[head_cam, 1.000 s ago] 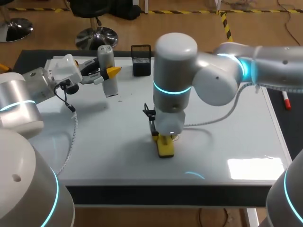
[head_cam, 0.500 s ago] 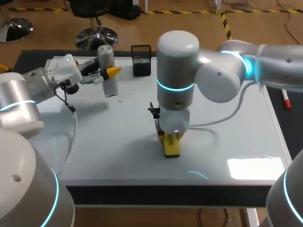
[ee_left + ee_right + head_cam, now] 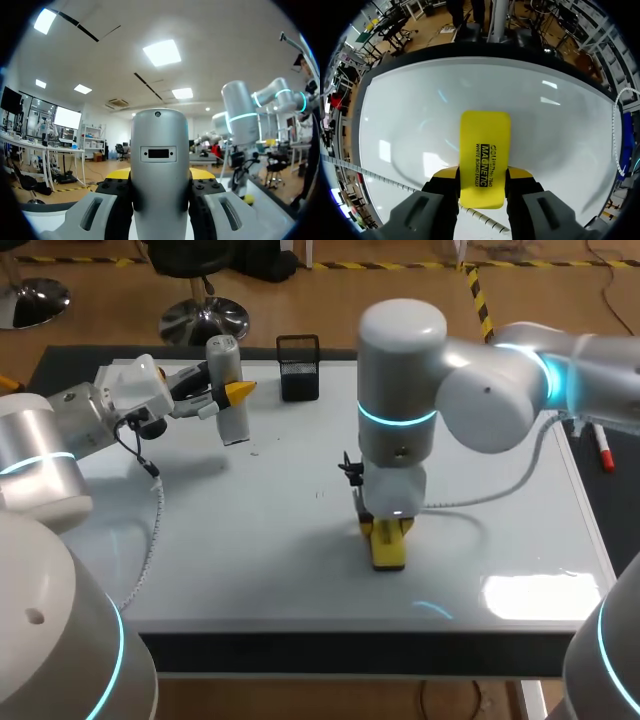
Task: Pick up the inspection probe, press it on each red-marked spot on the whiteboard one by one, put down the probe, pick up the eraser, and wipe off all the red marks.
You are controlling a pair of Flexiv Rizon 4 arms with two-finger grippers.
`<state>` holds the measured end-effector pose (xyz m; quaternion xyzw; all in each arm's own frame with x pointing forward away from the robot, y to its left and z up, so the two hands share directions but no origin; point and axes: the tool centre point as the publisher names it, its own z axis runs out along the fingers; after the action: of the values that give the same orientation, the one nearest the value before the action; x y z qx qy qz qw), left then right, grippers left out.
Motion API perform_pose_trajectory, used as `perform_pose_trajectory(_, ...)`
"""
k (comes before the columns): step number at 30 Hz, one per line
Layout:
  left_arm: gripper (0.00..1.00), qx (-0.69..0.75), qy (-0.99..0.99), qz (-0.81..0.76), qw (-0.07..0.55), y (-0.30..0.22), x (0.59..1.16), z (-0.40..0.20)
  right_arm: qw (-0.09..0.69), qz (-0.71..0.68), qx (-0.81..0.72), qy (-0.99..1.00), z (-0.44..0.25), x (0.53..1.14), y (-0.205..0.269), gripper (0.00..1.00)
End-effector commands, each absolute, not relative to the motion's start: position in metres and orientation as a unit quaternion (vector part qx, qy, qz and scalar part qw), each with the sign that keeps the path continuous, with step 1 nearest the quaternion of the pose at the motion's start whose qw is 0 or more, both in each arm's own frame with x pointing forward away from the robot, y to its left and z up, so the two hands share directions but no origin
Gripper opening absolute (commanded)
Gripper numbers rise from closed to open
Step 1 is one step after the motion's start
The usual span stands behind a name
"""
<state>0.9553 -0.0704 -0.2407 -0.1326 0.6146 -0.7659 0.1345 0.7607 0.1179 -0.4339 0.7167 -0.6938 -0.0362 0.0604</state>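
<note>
The grey inspection probe (image 3: pixel 226 390) is held upright above the whiteboard's far left, and my left gripper (image 3: pixel 232 392) is shut on it. Seen from the left wrist, the probe (image 3: pixel 160 170) fills the space between the yellow-tipped fingers (image 3: pixel 120 174). My right gripper (image 3: pixel 385 530) points straight down at the middle of the whiteboard (image 3: pixel 250 540), shut on the yellow eraser (image 3: pixel 388 548), which lies flat on the board. In the right wrist view the eraser (image 3: pixel 484 156) sits between the fingers (image 3: pixel 445 173) on the white surface. No red marks show on the board; only faint specks near the probe and near the board's middle.
A small black basket-like holder (image 3: pixel 298 367) stands at the board's far edge, right of the probe. A red marker (image 3: pixel 604 454) lies off the board's right side. A white coiled cable (image 3: pixel 155 520) hangs from my left arm over the board's left part.
My right arm has slid the eraser to the right across the board. The left arm and the probe have kept still.
</note>
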Motion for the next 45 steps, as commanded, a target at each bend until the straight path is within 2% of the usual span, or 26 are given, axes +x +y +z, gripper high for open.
perform_pose_trajectory(1, 0.00, -0.133, 0.614, -0.766, 0.136, -0.071, 0.955, -0.240, 0.060, -0.034, 0.717, -0.693, -0.452, 0.760, 0.107, 0.00)
perform_pose_trajectory(11, 0.00, -0.133, 0.614, -0.766, 0.136, -0.071, 0.955, -0.240, 0.054, -0.033, 0.720, -0.692, -0.446, 0.763, 0.106, 0.00)
perform_pose_trajectory(28, 0.00, -0.133, 0.614, -0.766, 0.136, -0.071, 0.955, -0.240, 0.021, -0.021, 0.714, -0.699, -0.391, 0.797, 0.096, 0.00)
perform_pose_trajectory(45, 0.00, -0.133, 0.614, -0.766, 0.136, -0.071, 0.955, -0.240, 0.020, -0.029, 0.711, -0.703, -0.383, 0.822, 0.076, 0.00)
